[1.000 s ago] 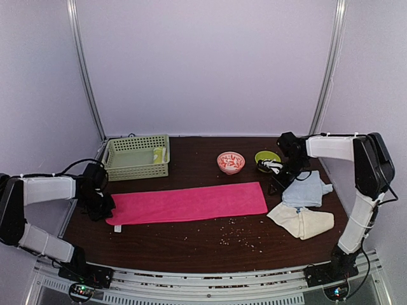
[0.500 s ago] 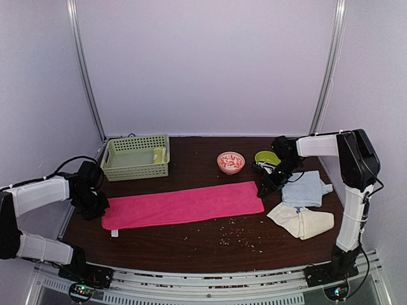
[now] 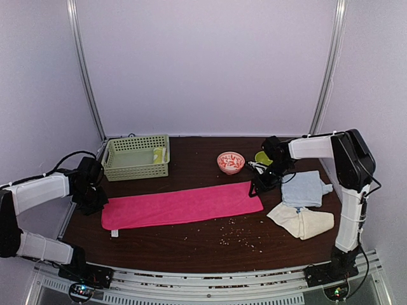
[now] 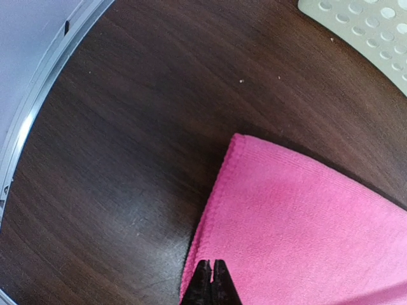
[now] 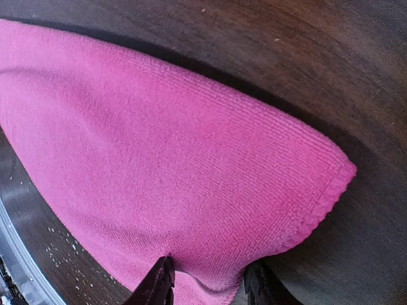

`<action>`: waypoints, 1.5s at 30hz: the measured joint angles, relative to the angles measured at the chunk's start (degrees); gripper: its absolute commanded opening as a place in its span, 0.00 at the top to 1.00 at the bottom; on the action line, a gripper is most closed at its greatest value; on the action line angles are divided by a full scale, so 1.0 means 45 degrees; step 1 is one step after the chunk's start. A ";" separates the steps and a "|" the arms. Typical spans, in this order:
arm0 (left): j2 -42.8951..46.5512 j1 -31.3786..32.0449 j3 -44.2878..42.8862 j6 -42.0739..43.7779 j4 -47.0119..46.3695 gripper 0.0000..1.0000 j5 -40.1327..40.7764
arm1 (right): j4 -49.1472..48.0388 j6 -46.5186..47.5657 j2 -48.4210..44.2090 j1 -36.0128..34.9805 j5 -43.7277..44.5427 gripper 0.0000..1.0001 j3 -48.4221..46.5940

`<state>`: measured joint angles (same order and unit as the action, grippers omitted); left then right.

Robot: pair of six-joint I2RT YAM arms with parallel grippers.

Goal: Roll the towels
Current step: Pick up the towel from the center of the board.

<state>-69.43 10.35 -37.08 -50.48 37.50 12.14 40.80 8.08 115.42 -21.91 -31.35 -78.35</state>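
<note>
One long pink towel, outstretched, ribbed weave, left end pinched by left end effector, right end between the open fingers of right end effector.

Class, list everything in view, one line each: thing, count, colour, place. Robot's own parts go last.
pink towel: one, bright pink, flat across the table's middle
light blue towel: one, light blue, right side
cream towel: one, cream, right side, nearer than the blue
basket: one, pale green, back left
yellow roll: one, yellow, inside the basket, perhaps a towel
bowl: one, red and white, back centre
dish: one, lime green, back right, partly behind the right arm
crumbs: many, pale, front centre
table: one, dark brown
left tool: one, black, shut on the pink towel's left end
right tool: one, black, pink towel's right end between its fingers
</note>
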 measured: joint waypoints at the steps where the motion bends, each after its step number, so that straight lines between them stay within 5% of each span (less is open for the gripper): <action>1: 0.0000 0.0000 0.0000 0.0005 0.0005 1.00 0.0034 | -0.0112 -0.0136 0.0000 -0.0015 0.0141 0.64 0.0000; 6: 0.0000 0.0000 0.0000 0.0010 0.0005 1.00 0.0189 | -0.0505 -0.0515 0.0019 -0.0194 0.0743 0.76 0.0000; 11: -0.0029 0.0000 -0.0005 0.0068 0.0005 1.00 0.0223 | -0.0704 -0.0661 0.0073 -0.0189 0.1039 0.79 -0.0015; 23: -0.0515 0.0000 -0.0102 0.0398 0.0015 1.00 0.0262 | -0.1292 -0.1307 -0.0291 0.0219 0.1350 0.50 0.0379; 37: -0.0495 0.0000 -0.0253 0.0500 -0.0005 1.00 0.0413 | -0.2050 -0.1073 -0.0573 -0.0826 0.4362 0.55 0.0894; 45: -0.0500 0.0000 -0.0389 0.0578 -0.0083 1.00 0.0515 | -0.2161 -0.0811 -0.0554 -0.0039 0.4843 0.60 0.0816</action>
<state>-71.68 10.35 -38.83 -47.88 37.12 14.46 31.07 4.43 112.92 -22.09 -9.56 -74.67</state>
